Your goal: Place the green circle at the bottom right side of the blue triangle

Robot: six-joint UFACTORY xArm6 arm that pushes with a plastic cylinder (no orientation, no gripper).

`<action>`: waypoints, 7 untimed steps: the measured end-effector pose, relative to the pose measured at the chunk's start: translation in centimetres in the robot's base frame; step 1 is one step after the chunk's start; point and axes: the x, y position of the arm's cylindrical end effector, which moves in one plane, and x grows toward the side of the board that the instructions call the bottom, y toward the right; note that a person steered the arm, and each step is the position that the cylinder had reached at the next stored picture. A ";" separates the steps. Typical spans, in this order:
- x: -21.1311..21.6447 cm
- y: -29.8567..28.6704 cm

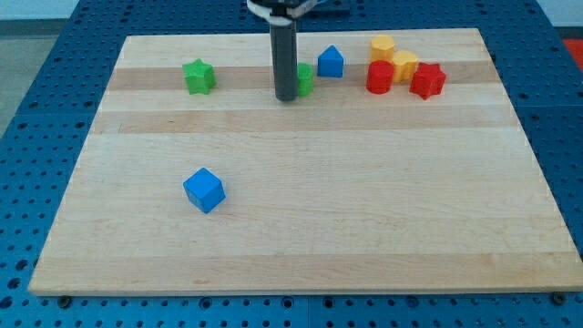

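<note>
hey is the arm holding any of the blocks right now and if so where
Nothing is held; the rod cannot grip. My tip sits against the view's left side of the green circle, partly hiding it, left of the blue triangle.

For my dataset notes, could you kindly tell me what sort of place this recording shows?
Probably a robotics lab bench for tabletop pushing trials: a pale wooden board lies on a blue perforated table, small coloured blocks such as the blue cube are scattered on it, and my tip touches the green circle.
</note>
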 end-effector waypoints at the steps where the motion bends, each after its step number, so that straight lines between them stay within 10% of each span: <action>1: -1.0 -1.2; 4: -2.4 5.0; 5: -6.1 -1.6; 7: -5.2 13.0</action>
